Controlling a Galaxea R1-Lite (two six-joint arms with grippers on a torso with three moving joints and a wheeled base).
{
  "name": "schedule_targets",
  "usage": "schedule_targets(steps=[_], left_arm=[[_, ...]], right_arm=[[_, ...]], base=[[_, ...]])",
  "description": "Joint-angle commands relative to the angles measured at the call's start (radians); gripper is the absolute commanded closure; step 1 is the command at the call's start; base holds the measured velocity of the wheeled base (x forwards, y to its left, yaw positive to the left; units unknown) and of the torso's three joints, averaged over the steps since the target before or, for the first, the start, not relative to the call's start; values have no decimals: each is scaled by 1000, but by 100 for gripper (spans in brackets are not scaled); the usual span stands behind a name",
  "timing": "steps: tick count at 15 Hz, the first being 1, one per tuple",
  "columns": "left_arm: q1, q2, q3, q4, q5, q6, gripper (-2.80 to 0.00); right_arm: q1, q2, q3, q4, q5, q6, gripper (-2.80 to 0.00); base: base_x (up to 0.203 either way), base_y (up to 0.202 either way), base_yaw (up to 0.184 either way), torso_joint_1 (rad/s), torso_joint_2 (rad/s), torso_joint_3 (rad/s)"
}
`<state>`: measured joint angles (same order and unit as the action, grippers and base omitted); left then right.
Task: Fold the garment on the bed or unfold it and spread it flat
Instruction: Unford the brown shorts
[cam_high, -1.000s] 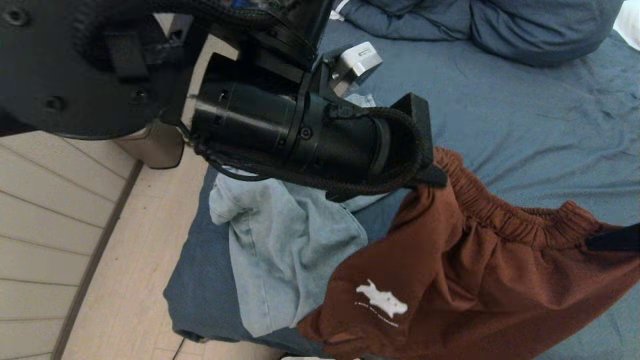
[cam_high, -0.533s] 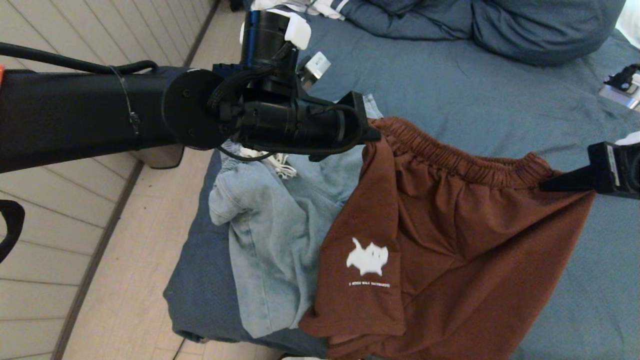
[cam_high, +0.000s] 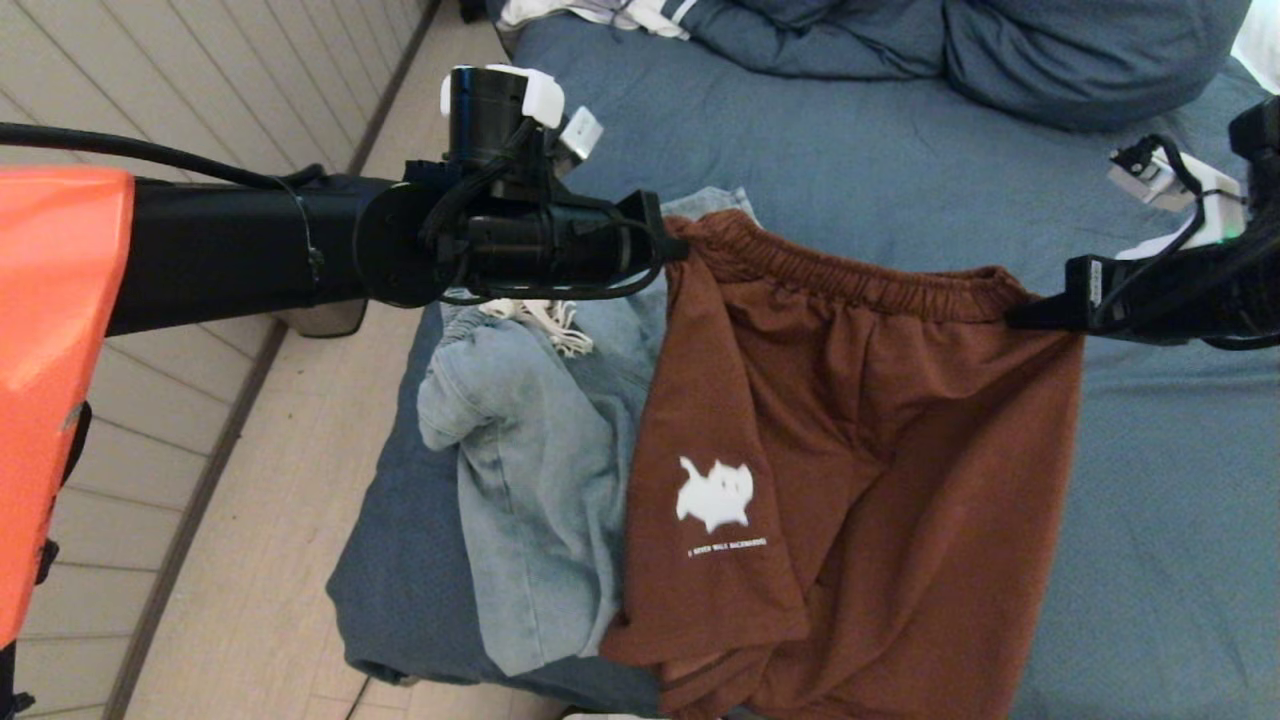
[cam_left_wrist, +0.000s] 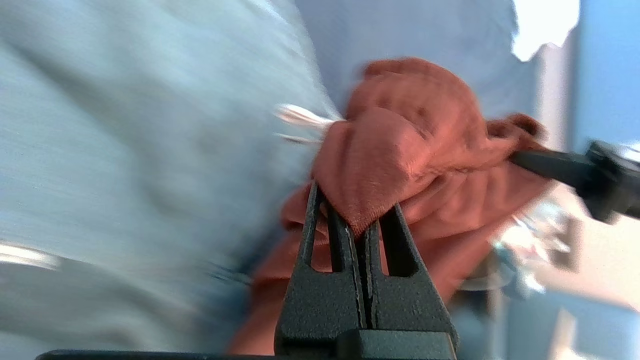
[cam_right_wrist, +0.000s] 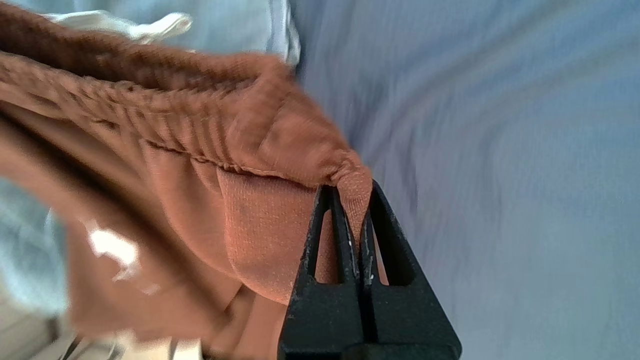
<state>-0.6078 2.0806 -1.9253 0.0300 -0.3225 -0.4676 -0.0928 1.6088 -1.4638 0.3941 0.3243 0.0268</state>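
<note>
1. Rust-brown knit cloth is pinched between the black fingers (cam_left_wrist: 361, 227) of the left gripper (cam_high: 672, 250), which are clenched on one end of the elastic waistband of a pair of brown shorts (cam_high: 860, 440).
2. The right gripper (cam_high: 1020, 315) grasps the opposite end of the same waistband; in its wrist view the fingers (cam_right_wrist: 361, 220) are pressed together with a fold of the ribbed band caught between them.
3. Between the two grippers the waistband is drawn out in a nearly straight, slightly sagging line, raised above the bed (cam_high: 930, 170).
4. Below the band the shorts hang open, front facing the head camera, with a small white cat print (cam_high: 713, 492) on one leg. The leg hems are bunched near the bed's near edge.
5. Beside the shorts, partly under their edge, lies a crumpled pale blue garment (cam_high: 540, 470) on the slate-blue cover. A bunched blue duvet (cam_high: 950, 50) sits at the far end.
6. Judged from this, the shorts are lifted and stretched wide but not yet laid down; lowering them flat, smoothing the legs and any folding remain. The pale blue garment looks untouched.
</note>
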Motion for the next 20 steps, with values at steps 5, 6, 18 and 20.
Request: schedule_targets(steps=[5,6,18,20], left_arm=[[45,72,-1,-37,6,29,0],[46,89,0,-61,6,30,0],[86,150,-1,-119,11,44,0],[86,153,-3,-119,11,44,0]], right_arm=[[12,107,-7,-101,1,2,0],[13,117,-6,-112,2,2,0],[10,199,-43,-176,-1,-2,0],[8,203,-43,-176,-1,-4,0]], base=[[0,0,0,0,0,0],[0,0,0,0,0,0],[0,0,0,0,0,0],[0,0,0,0,0,0]])
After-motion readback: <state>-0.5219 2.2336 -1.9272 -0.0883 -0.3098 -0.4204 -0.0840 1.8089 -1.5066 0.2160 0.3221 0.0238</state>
